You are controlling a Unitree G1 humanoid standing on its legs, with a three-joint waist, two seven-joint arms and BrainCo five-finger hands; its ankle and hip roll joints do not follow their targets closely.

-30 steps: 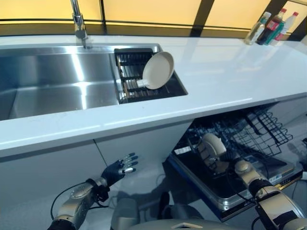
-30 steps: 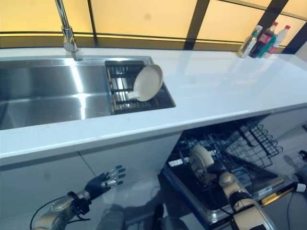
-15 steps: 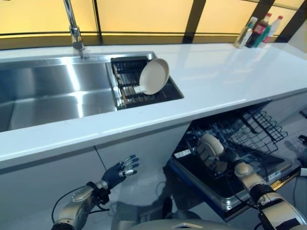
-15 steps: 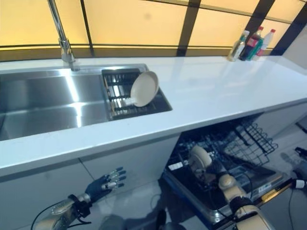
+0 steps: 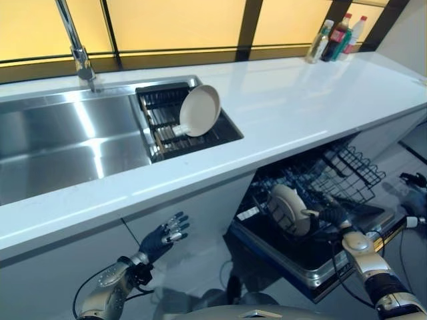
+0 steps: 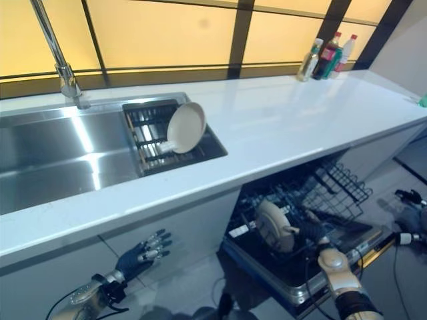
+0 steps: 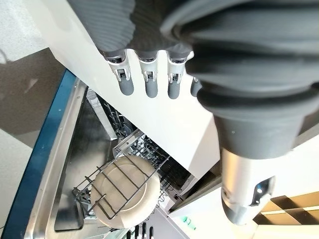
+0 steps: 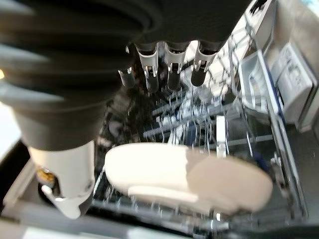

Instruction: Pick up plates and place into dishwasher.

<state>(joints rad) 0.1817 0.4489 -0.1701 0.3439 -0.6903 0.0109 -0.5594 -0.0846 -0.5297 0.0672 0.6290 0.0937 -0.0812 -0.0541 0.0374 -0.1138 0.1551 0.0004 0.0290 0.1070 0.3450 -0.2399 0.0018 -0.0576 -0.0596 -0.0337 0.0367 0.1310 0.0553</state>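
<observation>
Plate (image 5: pixel 288 209) upright in dishwasher rack (image 5: pixel 347 175) | right hand (image 5: pixel 331 215) beside it, fingers relaxed | left hand (image 5: pixel 162 237) low, fingers spread

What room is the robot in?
It looks like a kitchen. There is a steel sink with a tap set in a long white counter, and an open dishwasher below it with a plate standing in its rack.

Lighting: warm yellow backlight from windows (image 5: pixel 173 20); glare streaks on sink (image 5: pixel 60 133) and white table (image 5: pixel 313 93). Dishwasher (image 5: pixel 320 200) interior shadowed. Right wrist view blurred.
</observation>
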